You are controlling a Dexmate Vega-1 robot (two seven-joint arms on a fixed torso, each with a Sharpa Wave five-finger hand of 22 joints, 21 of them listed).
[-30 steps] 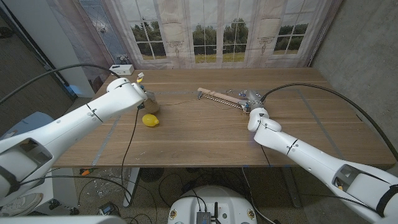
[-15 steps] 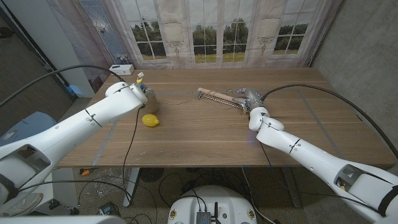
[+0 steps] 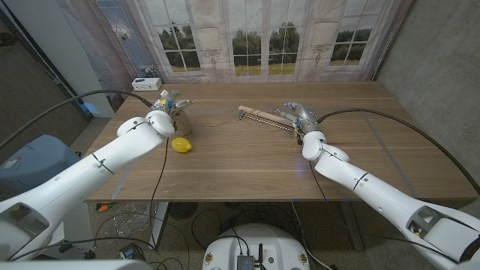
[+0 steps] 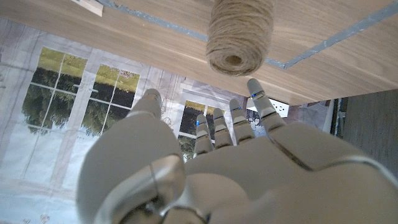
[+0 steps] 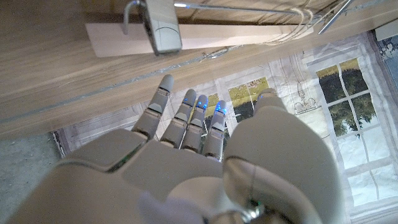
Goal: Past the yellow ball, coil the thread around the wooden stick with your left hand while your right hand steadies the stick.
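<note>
The wooden stick point(image 3: 264, 116) lies on the table past the middle, with a metal clamp point(image 5: 159, 25) at the end near my right hand. A spool of tan thread point(image 3: 182, 124) stands at the left, and the yellow ball point(image 3: 181, 145) lies just in front of it. My left hand point(image 3: 168, 103) hovers by the far side of the spool, fingers spread and empty; the spool point(image 4: 239, 36) sits beyond its fingertips point(image 4: 256, 93). My right hand point(image 3: 298, 116) is over the stick's right end with fingers stretched out. I cannot tell whether it touches the stick point(image 5: 211, 34).
A small white box point(image 3: 146, 83) sits at the table's back left corner. Tape lines point(image 3: 131, 161) run across the tabletop. Curtained windows stand behind the far edge. Bare wood stretches in front of the stick and to the right.
Both arms have risen. My left hand rose from beside the spool. My right hand moved up from the stick's right end.
</note>
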